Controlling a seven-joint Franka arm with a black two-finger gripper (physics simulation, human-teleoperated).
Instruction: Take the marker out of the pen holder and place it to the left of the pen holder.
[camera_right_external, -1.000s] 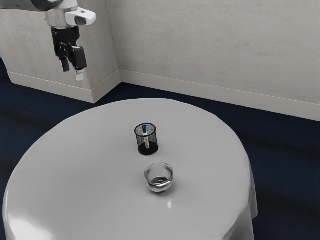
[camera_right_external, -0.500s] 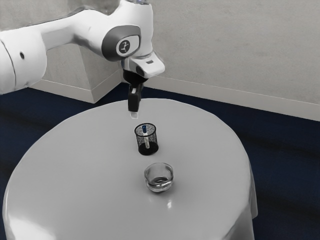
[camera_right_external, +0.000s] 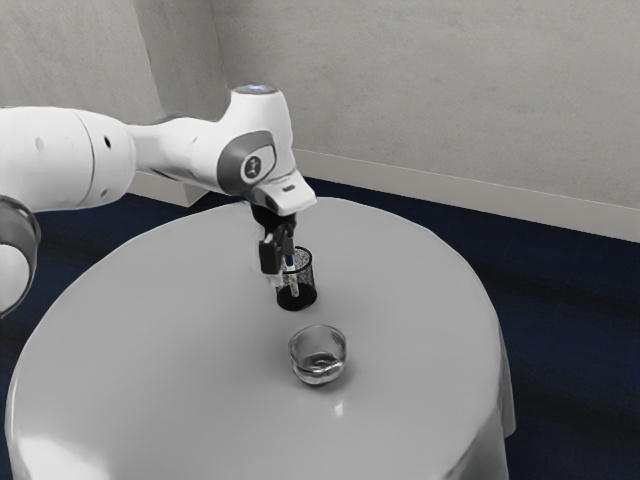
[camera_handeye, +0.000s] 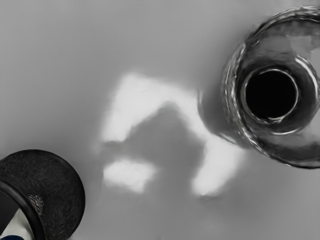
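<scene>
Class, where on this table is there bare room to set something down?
The tabletop is bare from the pen holder and glass bowl to its edge, toward both the exterior view's left and the exterior view's right. A narrow strip parts holder and bowl. The crowded spot is the pen holder: marker inside, claw near its rim.

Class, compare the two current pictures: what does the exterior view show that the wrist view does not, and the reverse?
Exterior view: the robot arm, its end effector at the mesh pen holder, the wall, baseboard, dark blue floor and the draped edge of the tablecloth.

Wrist view: bright patches around a grey shape on the cloth, and the glass bowl seen from above.

Both: tablecloth, glass bowl, pen holder and marker inside it.
</scene>
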